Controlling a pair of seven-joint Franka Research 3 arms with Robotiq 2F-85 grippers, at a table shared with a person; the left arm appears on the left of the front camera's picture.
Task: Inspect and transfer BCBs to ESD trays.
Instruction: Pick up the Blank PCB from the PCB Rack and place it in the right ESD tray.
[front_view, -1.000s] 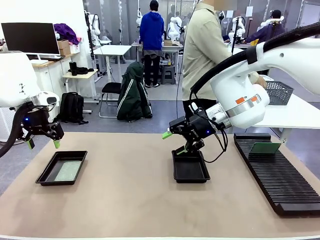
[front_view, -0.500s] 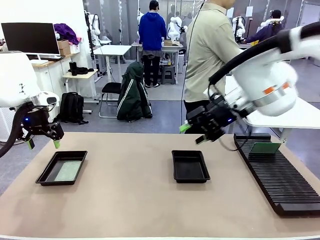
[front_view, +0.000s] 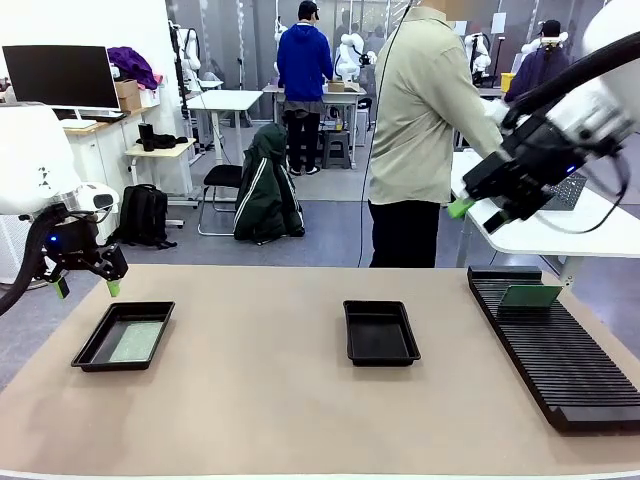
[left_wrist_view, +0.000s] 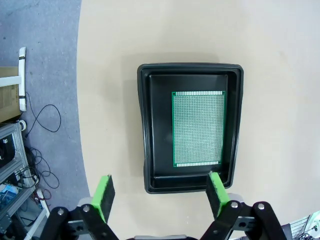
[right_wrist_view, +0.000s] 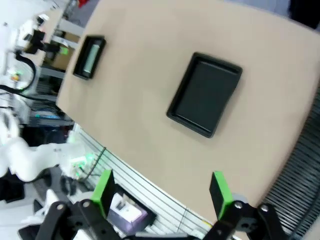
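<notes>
A flat green circuit board is lying in one shallow black plastic tray; the second tray is sitting empty; left pincer and right pincer are hanging released.

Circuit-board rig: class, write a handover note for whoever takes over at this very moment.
Left hand: open, empty, hovering above the left tray.
Right hand: open, empty, raised high near the rack's far end.
Done: first board lies flat in the left tray.
To do: middle tray is empty; second board waits on the rack, probably next to inspect and move.
</notes>
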